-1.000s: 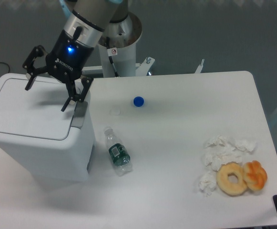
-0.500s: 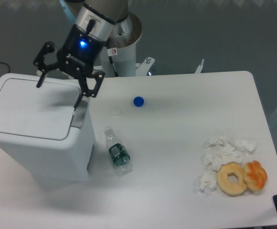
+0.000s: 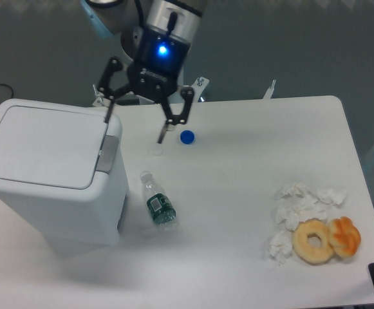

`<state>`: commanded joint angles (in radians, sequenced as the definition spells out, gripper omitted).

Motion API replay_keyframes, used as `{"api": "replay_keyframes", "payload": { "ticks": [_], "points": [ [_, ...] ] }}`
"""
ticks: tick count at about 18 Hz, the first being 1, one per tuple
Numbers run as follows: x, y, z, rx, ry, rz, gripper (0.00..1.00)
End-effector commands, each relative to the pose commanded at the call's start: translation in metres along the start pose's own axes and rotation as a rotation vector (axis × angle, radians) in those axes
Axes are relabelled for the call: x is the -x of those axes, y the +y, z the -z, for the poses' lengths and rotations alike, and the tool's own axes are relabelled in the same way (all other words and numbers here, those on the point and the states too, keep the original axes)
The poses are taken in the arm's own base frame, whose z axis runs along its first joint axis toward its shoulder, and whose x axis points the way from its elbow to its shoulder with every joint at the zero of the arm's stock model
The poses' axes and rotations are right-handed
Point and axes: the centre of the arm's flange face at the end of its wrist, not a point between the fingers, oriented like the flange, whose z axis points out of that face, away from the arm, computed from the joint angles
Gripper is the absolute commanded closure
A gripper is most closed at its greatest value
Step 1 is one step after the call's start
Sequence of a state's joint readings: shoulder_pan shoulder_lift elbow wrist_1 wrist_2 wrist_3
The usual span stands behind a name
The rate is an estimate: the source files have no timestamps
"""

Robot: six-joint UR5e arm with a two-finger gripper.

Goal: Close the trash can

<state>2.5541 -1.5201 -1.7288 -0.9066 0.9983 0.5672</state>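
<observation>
The white trash can (image 3: pixel 45 167) stands at the left of the table, its flat lid (image 3: pixel 42 145) lying down flush on the bin and its grey latch (image 3: pixel 107 154) at the right edge. My gripper (image 3: pixel 135 127) hangs open and empty above the table just right of the can's back right corner. Its left finger tip is near the lid's corner and its right finger tip is over the table beside the blue cap. It holds nothing.
A blue bottle cap (image 3: pixel 187 136) lies behind the centre of the table. A clear plastic bottle (image 3: pixel 158 205) lies next to the can. Crumpled tissues (image 3: pixel 296 206) and two doughnuts (image 3: pixel 325 239) sit at the front right.
My gripper has moved right and back, off the lid and away from the can, staying open. The lid lies the same as before.
</observation>
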Motion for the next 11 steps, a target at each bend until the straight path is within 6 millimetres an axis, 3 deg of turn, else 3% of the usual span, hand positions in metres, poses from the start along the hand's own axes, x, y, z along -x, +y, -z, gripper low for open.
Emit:
{"api": "replay_keyframes", "payload": {
  "ticks": [3,11],
  "points": [
    [0.017,0.010,-0.008,0.087,-0.088,-0.147,0.00],
    [0.028,0.024,-0.011,0.233,-0.189,-0.334,0.00]
  ]
}}
